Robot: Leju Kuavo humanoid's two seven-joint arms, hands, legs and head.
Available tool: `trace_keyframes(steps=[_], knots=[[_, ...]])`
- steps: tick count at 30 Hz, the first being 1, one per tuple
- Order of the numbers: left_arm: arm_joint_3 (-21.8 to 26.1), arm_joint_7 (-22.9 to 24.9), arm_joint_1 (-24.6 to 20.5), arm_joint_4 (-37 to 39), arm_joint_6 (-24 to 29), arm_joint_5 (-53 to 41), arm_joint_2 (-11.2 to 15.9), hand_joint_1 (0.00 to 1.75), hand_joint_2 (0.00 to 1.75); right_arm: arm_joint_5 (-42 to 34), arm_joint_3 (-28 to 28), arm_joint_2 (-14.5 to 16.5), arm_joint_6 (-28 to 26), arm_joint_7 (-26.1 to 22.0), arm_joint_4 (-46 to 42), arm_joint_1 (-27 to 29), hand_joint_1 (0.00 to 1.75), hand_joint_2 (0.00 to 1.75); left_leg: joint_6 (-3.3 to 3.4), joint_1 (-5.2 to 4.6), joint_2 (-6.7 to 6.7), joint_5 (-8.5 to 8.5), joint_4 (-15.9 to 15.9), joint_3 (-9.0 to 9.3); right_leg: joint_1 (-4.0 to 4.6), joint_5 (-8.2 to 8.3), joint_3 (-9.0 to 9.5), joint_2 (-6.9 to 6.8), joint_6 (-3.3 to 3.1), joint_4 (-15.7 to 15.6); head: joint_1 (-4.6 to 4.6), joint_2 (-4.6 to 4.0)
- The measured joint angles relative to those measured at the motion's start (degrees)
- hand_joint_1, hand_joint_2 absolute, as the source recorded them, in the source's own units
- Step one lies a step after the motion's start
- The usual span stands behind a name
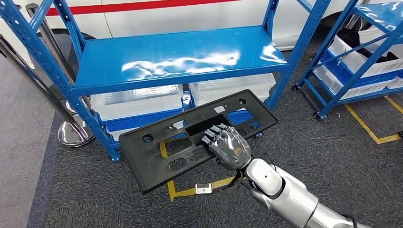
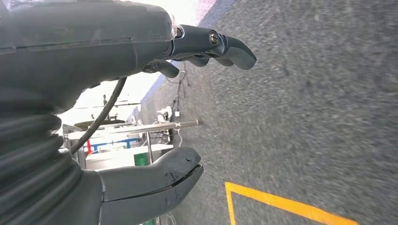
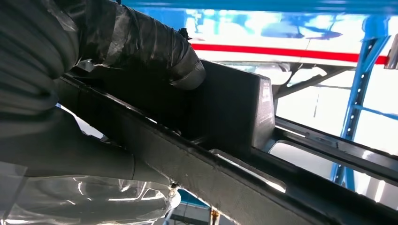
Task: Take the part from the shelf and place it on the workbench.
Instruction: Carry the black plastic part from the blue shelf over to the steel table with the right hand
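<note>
A long flat black plastic part (image 1: 161,147) with several cut-outs hangs in the air in front of the blue shelf (image 1: 180,54), clear of its boards. My right hand (image 1: 228,145) grips it near the middle, fingers over the top face. From the right wrist, the thumb (image 3: 155,44) presses against the part's dark ribbed body (image 3: 220,112). My left hand (image 2: 155,103) hangs over grey carpet with fingers (image 2: 220,44) and thumb (image 2: 155,176) apart and nothing between them.
Clear plastic bins (image 1: 138,102) sit on the shelf's lower level. A second blue rack with white bins (image 1: 361,52) stands at the right. A chrome post base (image 1: 73,133) rests at the left. Yellow floor tape (image 1: 370,128) marks the grey carpet.
</note>
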Motion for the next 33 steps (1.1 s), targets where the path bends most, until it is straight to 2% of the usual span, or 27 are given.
trace_keyframes(steps=[1, 2, 3, 4, 6, 7, 8, 10, 11, 12, 13, 14, 15, 16, 17, 18, 19, 21, 22, 23, 25, 26, 27, 30, 31, 32, 33], knots=[[0.0, 0.0, 0.0, 0.0, 0.0, 0.0, 0.0, 0.0, 1.75, 0.0, 0.0, 0.0, 0.1, 0.0, 0.0, 0.0, 1.75, 1.75, -0.02, -0.09, 0.02, 0.76, 0.1, -1.09, -0.02, 0.14, 0.22, 0.0, 0.04, 2.3, -0.01, 0.0], [0.0, 0.0, 0.0, 0.0, 0.0, 0.0, 0.0, 0.0, 1.75, 0.0, 0.0, 0.0, 0.1, 0.0, 0.0, 0.0, 1.75, 1.75, -0.1, -0.16, 0.03, 1.45, 0.4, -2.2, -0.02, 1.46, 1.31, 0.01, -0.02, 2.8, -0.01, 0.0], [0.0, 0.0, 0.0, 0.0, 0.0, 0.0, 0.0, 0.0, 1.75, 0.0, 0.0, 0.0, 0.2, 0.0, 0.0, -0.1, 1.75, 1.75, -0.21, -0.21, 0.01, 2.06, 0.6, -3.22, 0.01, 3.18, 3.37, 0.02, -0.19, 1.3, 0.0, 0.0], [0.0, 0.0, 0.0, 0.0, 0.0, 0.0, 0.0, 0.0, 1.75, 0.0, 0.0, 0.0, 0.2, 0.0, 0.0, -0.2, 1.75, 1.75, -0.36, -0.24, 0.0, 2.58, 0.9, -4.05, 0.07, 4.15, 6.33, 0.05, -0.5, -2.1, -0.01, 0.0], [0.0, 0.0, -0.1, 0.0, 0.0, 0.0, -0.1, 0.0, 1.75, 0.0, 0.0, 0.0, 0.2, 0.0, 0.0, -0.5, 1.75, 1.75, -0.87, -0.4, -0.06, 3.53, 1.3, -5.1, 0.42, 3.05, 12.51, 0.06, -1.19, -10.6, -0.02, 0.0], [0.0, -0.1, -0.1, 0.0, 0.0, 0.0, -0.2, 0.0, 1.75, 0.0, -0.1, 0.0, 0.2, 0.0, -0.1, -0.6, 1.75, 1.75, -1.21, -0.41, -0.07, 4.04, 1.3, -5.28, 0.64, 2.12, 14.3, 0.07, -1.49, -13.5, -0.01, 0.0], [0.0, -0.3, -0.1, 0.0, 0.0, -0.1, -0.2, 0.0, 1.75, 0.0, -0.1, 0.0, 0.2, 0.0, -0.1, -0.8, 1.75, 1.75, -1.57, -0.41, -0.08, 4.61, 1.1, -5.38, 0.85, 1.65, 14.97, 0.03, -1.72, -15.0, -0.01, 0.0], [0.1, -1.5, 0.0, 0.0, 0.0, -0.3, -0.2, 0.0, 1.75, 0.0, -0.1, 0.0, 0.3, 0.1, 0.0, -0.8, 1.75, 1.75, -2.28, -0.32, -0.19, 5.22, 0.9, -5.66, 0.8, 2.68, 14.14, -0.13, -2.36, -15.4, 0.01, 0.0], [0.1, -2.3, 0.2, 0.0, 0.1, -0.4, -0.2, 0.0, 1.75, -0.1, -0.1, 0.0, 0.3, 0.2, 0.0, -0.7, 1.75, 1.75, -2.59, -0.31, -0.31, 4.14, 1.6, -6.11, 0.67, 3.41, 13.51, -0.25, -2.86, -15.5, -0.02, 0.0], [0.1, -3.1, 0.3, 0.0, 0.2, -0.5, -0.1, 0.0, 1.75, -0.1, -0.1, 0.0, 0.3, 0.3, 0.0, -0.7, 1.75, 1.75, -2.87, -0.3, -0.42, 1.9, 3.4, -6.8, 0.54, 4.22, 12.71, -0.36, -3.3, -15.7, -0.02, 0.0], [0.1, -3.6, 0.4, 0.0, 0.2, -0.6, -0.1, 0.0, 1.75, -0.2, -0.1, 0.0, 0.4, 0.3, 0.0, -0.6, 1.75, 1.75, -3.08, -0.2, -0.51, -1.23, 6.2, -7.67, 0.47, 5.03, 11.84, -0.46, -3.66, -15.7, -0.03, 0.0], [0.1, -3.9, 0.5, 0.0, 0.2, -0.6, -0.1, 0.0, 1.75, -0.3, -0.1, 0.0, 0.5, 0.3, 0.0, -0.6, 1.75, 1.75, -3.27, -0.18, -0.51, -4.32, 9.8, -8.57, 0.55, 5.79, 10.87, -0.44, -3.88, -15.6, -0.03, 0.0], [0.1, -4.1, 0.5, 0.0, 0.2, -0.7, -0.1, 0.0, 1.75, -0.5, -0.1, 0.0, 0.6, 0.2, 0.0, -0.6, 1.75, 1.75, -3.45, -0.14, -0.5, -6.39, 13.5, -9.27, 0.6, 6.57, 9.81, -0.45, -3.9, -15.5, -0.03, 0.0], [0.1, -4.2, 0.5, 0.0, 0.2, -0.7, 0.0, 0.0, 1.75, -0.6, -0.1, 0.0, 0.8, 0.2, 0.1, -0.7, 1.75, 1.75, -3.59, -0.1, -0.5, -6.96, 16.3, -9.42, 0.63, 7.32, 8.71, -0.47, -3.87, -15.3, -0.03, 0.0], [0.1, -4.4, 0.5, 0.0, 0.2, -0.8, 0.0, 0.0, 1.75, -0.7, -0.1, 0.0, 1.1, 0.2, 0.2, -0.7, 1.75, 1.75, -3.7, -0.05, -0.49, -6.1, 17.5, -8.75, 0.62, 8.03, 7.54, -0.5, -3.78, -15.1, -0.03, 0.0], [0.1, -4.5, 0.5, 0.0, 0.1, -0.9, 0.0, 0.0, 1.75, -0.9, -0.1, 0.0, 1.3, 0.2, 0.4, -0.7, 1.75, 1.75, -3.76, 0.0, -0.49, -4.38, 16.7, -7.12, 0.57, 8.65, 6.37, -0.53, -3.64, -14.7, -0.04, 0.0], [0.1, -4.7, 0.5, 0.0, 0.1, -1.1, 0.0, 0.0, 1.75, -1.0, -0.1, 0.0, 1.4, 0.2, 0.4, -0.8, 1.75, 1.75, -3.74, 0.06, -0.49, -2.77, 14.0, -4.5, 0.53, 9.18, 5.3, -0.54, -3.45, -14.2, -0.04, 0.0], [0.1, -4.9, 0.4, 0.0, 0.0, -1.4, 0.1, 0.0, 1.75, -1.4, -0.2, 0.0, 1.7, 0.2, 0.4, -0.8, 1.75, 1.75, -3.4, 0.0, -0.59, -2.93, 5.7, 1.56, 0.56, 10.01, 3.73, -0.57, -2.92, -13.3, -0.04, 0.0], [0.1, -5.0, 0.3, 0.0, -0.1, -1.6, 0.2, 0.0, 1.75, -1.7, -0.3, 0.0, 1.7, 0.2, 0.3, -0.9, 1.75, 1.75, -3.11, -0.12, -0.67, -3.75, 2.6, 3.45, 0.59, 10.46, 3.38, -0.61, -2.58, -13.0, -0.03, 0.0], [0.1, -5.1, 0.3, -0.1, -0.1, -1.7, 0.2, 0.0, 1.75, -2.0, -0.5, -0.1, 1.8, 0.2, 0.3, -0.9, 1.75, 1.75, -2.78, -0.29, -0.75, -4.5, 0.9, 4.33, 0.61, 10.96, 3.2, -0.64, -2.23, -13.0, -0.02, 0.0], [0.1, -5.2, 0.4, -0.1, -0.1, -1.9, 0.3, 0.0, 1.75, -2.6, -0.7, -0.4, 2.1, 0.1, 0.2, -1.1, 1.75, 1.75, -1.94, -0.31, -0.7, -3.74, 0.3, 3.79, 0.5, 11.84, 3.02, -0.57, -1.52, -13.2, -0.03, 0.0], [0.1, -5.2, 0.4, -0.1, -0.2, -2.0, 0.3, 0.0, 1.75, -2.9, -0.9, -0.6, 2.4, 0.1, 0.1, -1.1, 1.75, 1.75, -1.42, -0.23, -0.58, -3.09, 0.1, 3.33, 0.45, 11.22, 2.67, -0.39, -1.24, -12.9, -0.02, 0.0], [0.1, -5.3, 0.4, -0.1, -0.2, -2.0, 0.3, 0.0, 1.75, -3.2, -1.1, -0.9, 2.6, 0.0, 0.1, -1.1, 1.75, 1.75, -0.88, -0.1, -0.44, -2.28, 0.0, 2.69, 0.38, 9.49, 2.16, -0.21, -1.02, -11.8, -0.01, 0.0], [0.1, -5.3, 0.4, -0.1, -0.2, -2.3, 0.3, 0.0, 1.75, -4.0, -1.5, -1.4, 3.2, -0.3, 0.0, -1.3, 1.75, 1.75, -0.09, -0.07, -0.17, 0.02, 0.0, 0.1, 0.22, 0.7, 0.3, 0.06, -0.57, -3.2, 0.0, 0.0], [0.1, -5.2, 0.4, -0.1, -0.3, -2.4, 0.4, 0.0, 1.75, -4.1, -1.6, -1.4, 3.4, -0.5, 0.0, -1.4, 1.75, 1.75, -0.14, -0.08, -0.13, 0.72, 0.1, -0.9, 0.17, -0.68, 0.1, 0.07, -0.4, -0.1, 0.0, 0.0], [0.2, -4.7, 0.4, -0.1, -0.3, -2.4, 0.4, 0.0, 1.75, -4.3, -1.6, -1.4, 3.7, -0.8, 0.0, -1.5, 1.75, 1.75, -0.26, -0.09, -0.11, 1.4, 0.3, -1.94, 0.09, -0.52, 0.49, 0.07, -0.28, 1.8, 0.0, 0.0], [0.3, -4.0, 0.3, -0.1, -0.4, -2.4, 0.4, 0.0, 1.75, -4.5, -1.6, -1.4, 4.0, -1.3, 0.0, -1.7, 1.75, 1.75, -0.41, -0.07, -0.1, 2.01, 0.5, -2.99, -0.02, 0.82, 1.68, 0.07, -0.19, 2.0, -0.01, 0.0]])
